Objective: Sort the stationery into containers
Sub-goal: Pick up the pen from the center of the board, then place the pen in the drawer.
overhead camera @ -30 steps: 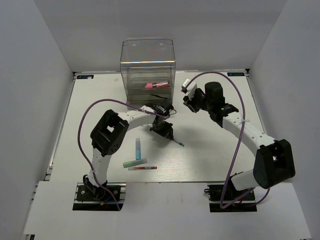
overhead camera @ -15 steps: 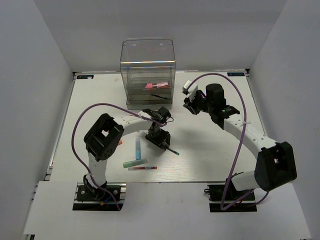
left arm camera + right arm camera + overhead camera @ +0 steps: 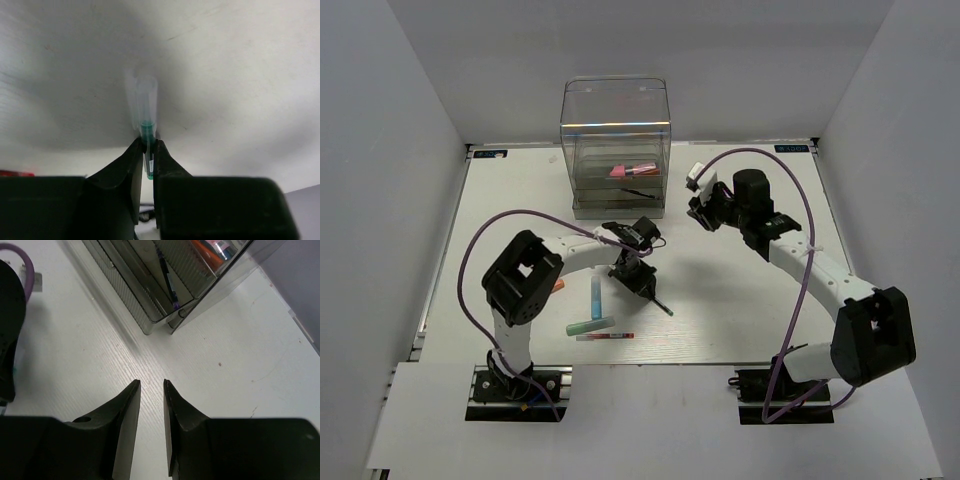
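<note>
Left gripper [image 3: 638, 282] clamps a thin pen [image 3: 145, 107]; right gripper [image 3: 151, 385] is empty near the box [image 3: 615, 140].
Left of centre, a blue marker [image 3: 596, 297], teal marker [image 3: 590, 326] and red pen [image 3: 605, 337] lie close together. Just right of them, the clamped pen lies nearly flat along the table [image 3: 750, 300]. The box, at the back, holds a pink marker [image 3: 630, 170]. The right fingers stand slightly parted.
</note>
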Tool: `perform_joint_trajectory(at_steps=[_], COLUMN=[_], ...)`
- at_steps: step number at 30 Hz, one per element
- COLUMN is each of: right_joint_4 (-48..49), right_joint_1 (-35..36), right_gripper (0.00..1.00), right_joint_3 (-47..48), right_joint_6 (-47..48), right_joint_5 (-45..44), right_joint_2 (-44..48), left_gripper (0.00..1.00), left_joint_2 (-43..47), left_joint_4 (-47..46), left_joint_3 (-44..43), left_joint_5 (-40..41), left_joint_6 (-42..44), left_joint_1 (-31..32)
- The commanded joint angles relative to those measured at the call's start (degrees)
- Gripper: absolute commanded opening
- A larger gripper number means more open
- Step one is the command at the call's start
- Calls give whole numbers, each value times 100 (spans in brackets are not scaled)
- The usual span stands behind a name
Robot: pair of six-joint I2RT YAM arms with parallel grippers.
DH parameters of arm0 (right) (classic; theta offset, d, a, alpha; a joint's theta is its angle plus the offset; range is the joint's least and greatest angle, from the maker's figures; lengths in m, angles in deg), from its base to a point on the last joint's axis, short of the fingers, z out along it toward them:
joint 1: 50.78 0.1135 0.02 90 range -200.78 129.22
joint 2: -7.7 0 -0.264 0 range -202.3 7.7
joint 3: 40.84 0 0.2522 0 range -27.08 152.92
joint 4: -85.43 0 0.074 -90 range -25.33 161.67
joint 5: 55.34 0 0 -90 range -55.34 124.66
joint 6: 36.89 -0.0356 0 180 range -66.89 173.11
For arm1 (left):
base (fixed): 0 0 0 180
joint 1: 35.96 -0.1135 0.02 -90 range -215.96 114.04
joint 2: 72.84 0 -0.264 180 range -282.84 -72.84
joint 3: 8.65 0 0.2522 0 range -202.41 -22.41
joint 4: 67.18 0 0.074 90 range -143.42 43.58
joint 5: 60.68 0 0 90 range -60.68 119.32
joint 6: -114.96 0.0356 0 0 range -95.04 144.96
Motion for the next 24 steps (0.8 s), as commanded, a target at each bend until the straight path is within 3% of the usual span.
perform_joint_trajectory(at_steps=[1,8,19,24], right_joint_4=[145,181,189,189], right_joint_1=[-41,-32,-50,-32], right_gripper=[31,31,33,33], right_joint_3=[-140,-412,-729,-966], right_joint_6=[26,44,71,106], right_joint_5=[117,152,65,3], right_joint_2=[265,370,669,915], left_gripper=[0,0,0,0], left_joint_2=[763,2145,1919,1787], left_joint_4=[-350,-1265,-1527,-1916], left_joint_3=[176,423,-360,-324], left_joint_5=[1000,2168,3680,4331], left_joint_6=[304,366,-1021,-1190], left_joint_1=[86,25,-265,-458])
